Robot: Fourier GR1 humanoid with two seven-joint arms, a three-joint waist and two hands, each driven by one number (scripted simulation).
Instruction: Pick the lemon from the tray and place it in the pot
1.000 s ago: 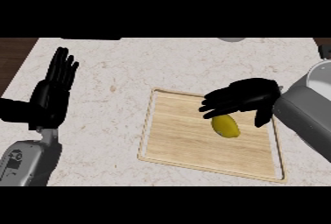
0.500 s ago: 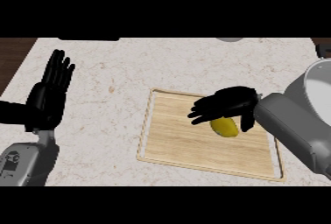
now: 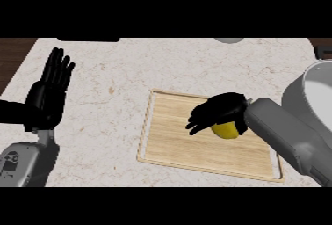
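Head view shows my right hand (image 3: 217, 113) curled over the lemon (image 3: 225, 130) on the tray (image 3: 175, 149); I should finish closing round it before lifting toward the pot (image 3: 311, 94) at three o'clock. Compared with a second ago, my hand has dropped lower over the lemon, while my left hand (image 3: 48, 94) rests open at nine o'clock above the bench (image 3: 130, 66).

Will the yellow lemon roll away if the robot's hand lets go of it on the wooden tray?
Probably a little. The lemon looks rounded and smooth, so it could roll on the flat tray. The tray's raised edge would likely stop it. It seems firm, not squishy: it keeps its shape under the right hand curled over it.
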